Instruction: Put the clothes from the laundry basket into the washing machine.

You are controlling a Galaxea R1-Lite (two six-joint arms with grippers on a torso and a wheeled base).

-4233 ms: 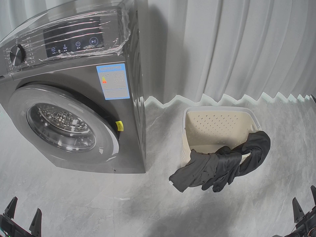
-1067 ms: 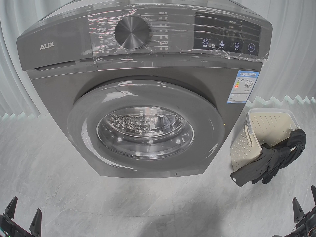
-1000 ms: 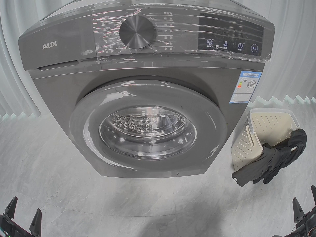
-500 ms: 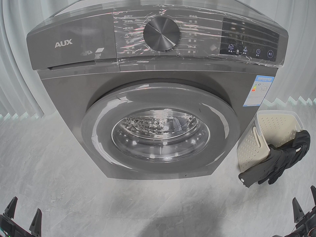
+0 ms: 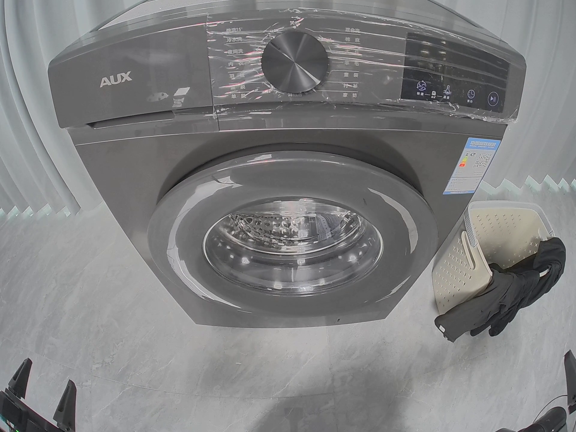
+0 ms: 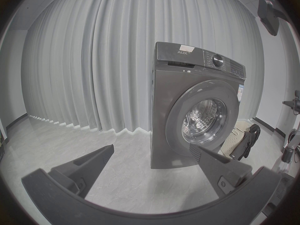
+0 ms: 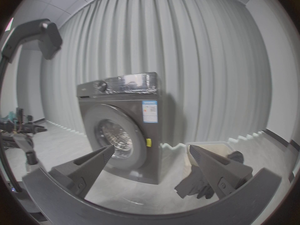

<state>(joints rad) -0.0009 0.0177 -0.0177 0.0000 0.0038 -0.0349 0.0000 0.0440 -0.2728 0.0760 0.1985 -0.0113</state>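
A grey front-loading washing machine point(image 5: 288, 169) stands straight ahead, its round glass door point(image 5: 293, 244) closed and the drum visible through it. To its right on the floor is a cream perforated laundry basket point(image 5: 510, 226). Black clothes point(image 5: 510, 298) hang over the basket's front rim, down to the floor. My left gripper point(image 5: 45, 385) is low at the near left, open and holding nothing. My right gripper point(image 7: 150, 147) is low at the near right, also open with nothing in it. Both are well short of the machine and basket.
White pleated curtains point(image 5: 540, 61) hang behind the machine and basket. Pale grey tiled floor point(image 5: 240, 367) lies open between me and the machine. The machine's control panel point(image 5: 360, 67) is wrapped in clear film.
The head camera swung from the basket to face the washing machine, then held still. In the last half second my right gripper rose toward the view's right edge.
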